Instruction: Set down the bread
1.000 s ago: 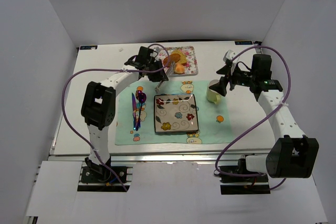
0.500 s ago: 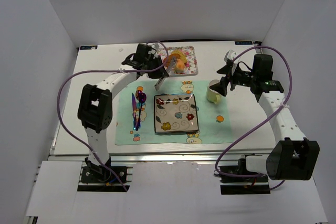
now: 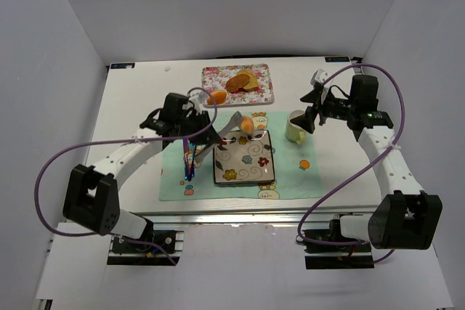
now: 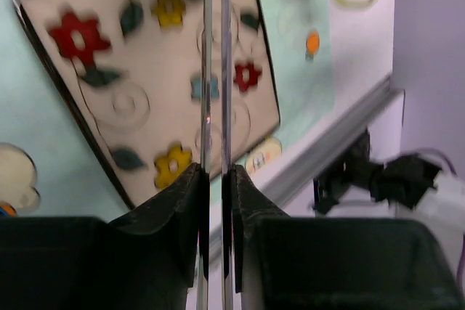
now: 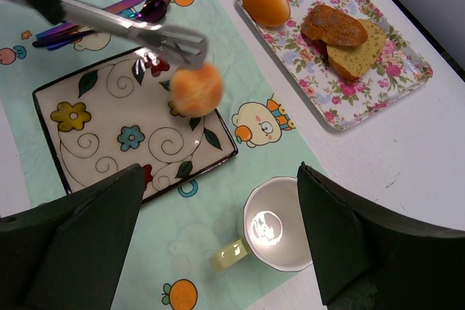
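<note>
The bread (image 5: pixel 196 88), a small round peach-orange bun, hangs pinched in the tips of metal tongs (image 5: pixel 131 28) just above the far edge of the flowered square plate (image 5: pixel 109 143). From above, the bread (image 3: pixel 247 124) sits over the middle of the plate's (image 3: pixel 243 168) back edge. My left gripper (image 4: pixel 216 176) is shut on the two arms of the tongs (image 4: pixel 216 70), which reach forward over the plate (image 4: pixel 131 92). My right gripper (image 3: pixel 310 117) hovers open above the pale yellow cup (image 5: pixel 280 226), holding nothing.
A floral tray (image 3: pixel 264 96) at the back holds an orange oval piece (image 3: pixel 216 97) and brown slices (image 3: pixel 242 81). Purple cutlery (image 3: pixel 189 156) lies left of the plate on the mint placemat (image 3: pixel 290 172). The cup (image 3: pixel 294 128) stands right of the plate.
My left arm has swung back from the floral tray toward the plate, carrying the bread in the tongs. The right arm has not moved.
</note>
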Tool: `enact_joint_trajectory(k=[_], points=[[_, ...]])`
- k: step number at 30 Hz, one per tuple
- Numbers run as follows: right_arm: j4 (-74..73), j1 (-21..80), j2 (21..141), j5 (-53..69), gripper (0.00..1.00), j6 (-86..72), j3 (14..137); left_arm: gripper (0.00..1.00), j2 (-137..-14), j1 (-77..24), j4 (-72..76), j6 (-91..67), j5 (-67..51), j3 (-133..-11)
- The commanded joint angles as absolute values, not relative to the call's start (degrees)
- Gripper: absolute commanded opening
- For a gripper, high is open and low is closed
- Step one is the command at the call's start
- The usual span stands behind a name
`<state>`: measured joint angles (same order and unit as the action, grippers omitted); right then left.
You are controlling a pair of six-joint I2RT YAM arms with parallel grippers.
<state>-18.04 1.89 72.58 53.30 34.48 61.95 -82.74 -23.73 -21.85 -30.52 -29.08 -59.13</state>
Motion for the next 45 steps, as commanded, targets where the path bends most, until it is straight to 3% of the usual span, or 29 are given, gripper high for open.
enact_joint_trajectory(k=[1,7,10,11,12,14,19,34,41,42,44,45], points=[[-18.89,1.67,72.33,55.19,0.89,34.37,63.28,0.0,-75.79,-23.82,-17.85,-31.11,-37.96,-52.75],[-19.77,1.67,72.6,55.28,0.9,34.8,63.98,0.02,-73.48,-23.91,-18.45,-29.27,-40.6,-45.62],[-20.04,1.67,72.51,55.28,0.89,34.89,63.98,0.13,-74.18,-23.91,-21.44,-26.64,-39.64,-45.44],[-20.13,1.67,72.34,55.28,0.89,34.89,63.98,0.2,-74.35,-23.91,-22.23,-25.24,-38.94,-45.61],[-20.21,1.67,72.33,55.28,0.89,34.89,63.98,0.34,-74.79,-23.91,-24.41,-24.53,-38.15,-46.14],[-20.3,1.67,72.07,55.2,0.89,34.89,63.81,0.45,-74.88,-23.91,-25.22,-23.91,-37.27,-46.75],[-20.57,1.67,71.54,55.02,0.9,35.16,63.28,0.5,-74.62,-23.91,-25.14,-23.99,-36.65,-48.33],[-21.36,1.58,71.63,55.9,0.89,35.86,63.28,0.46,-74.97,-21.1,-31.19,-22.59,-25.06,-57.56],[-21.27,1.58,71.37,56.34,0.89,36.21,62.93,0.22,-76.81,-19.87,-33.66,-21.71,-15.75,-61.26],[-21.27,1.58,71.37,56.42,0.89,36.12,62.84,0.12,-77.25,-19.08,-33.58,-21.88,-13.82,-61.87],[-21.18,1.67,71.28,56.51,0.89,36.12,62.84,0.01,-77.87,-18.2,-34.1,-21.54,-5.48,-62.49],[-21.18,1.58,71.28,56.6,0.89,36.21,62.84,0.0,-78.57,-17.67,-34.71,-21.19,-1.45,-63.01]])
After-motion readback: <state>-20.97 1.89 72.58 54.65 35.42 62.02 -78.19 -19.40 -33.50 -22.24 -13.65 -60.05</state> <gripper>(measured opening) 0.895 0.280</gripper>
